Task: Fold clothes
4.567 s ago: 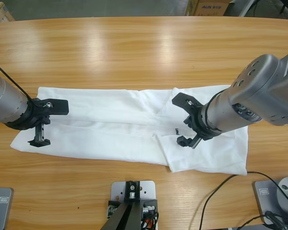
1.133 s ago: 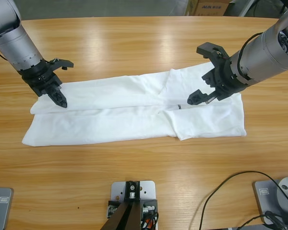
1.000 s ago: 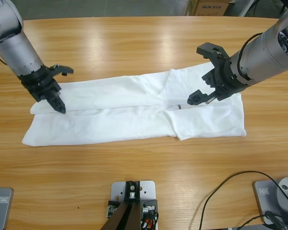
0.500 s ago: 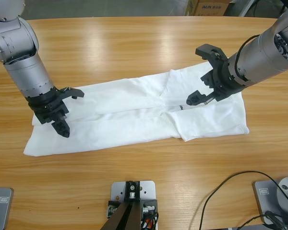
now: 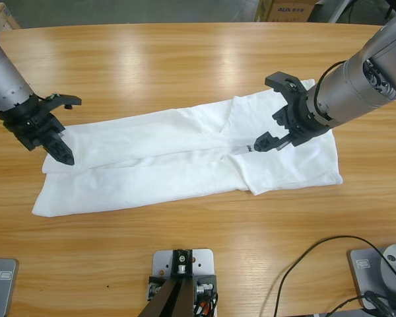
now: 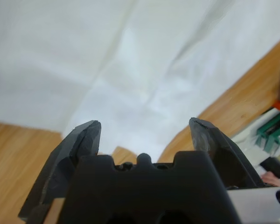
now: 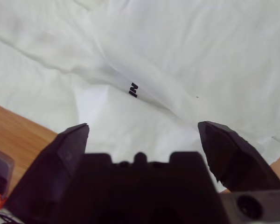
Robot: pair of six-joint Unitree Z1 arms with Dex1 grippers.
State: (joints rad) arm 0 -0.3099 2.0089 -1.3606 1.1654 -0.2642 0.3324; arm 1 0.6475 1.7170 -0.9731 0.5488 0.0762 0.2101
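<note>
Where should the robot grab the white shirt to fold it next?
Probably the shirt's two short ends, coming down from above: it lies flat in a long, narrow band. The left tool hangs open over one end, the right tool open over the other, near the lettering.

The T-shirt (image 5: 185,158) lies lengthwise on the bench (image 5: 185,59), left tool (image 5: 59,132) over one end, right tool (image 5: 277,112) over the other.

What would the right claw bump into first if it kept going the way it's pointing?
Most likely the white T-shirt: the right gripper, fingers spread, points at cloth near the small dark lettering. Depth is unclear.
</note>
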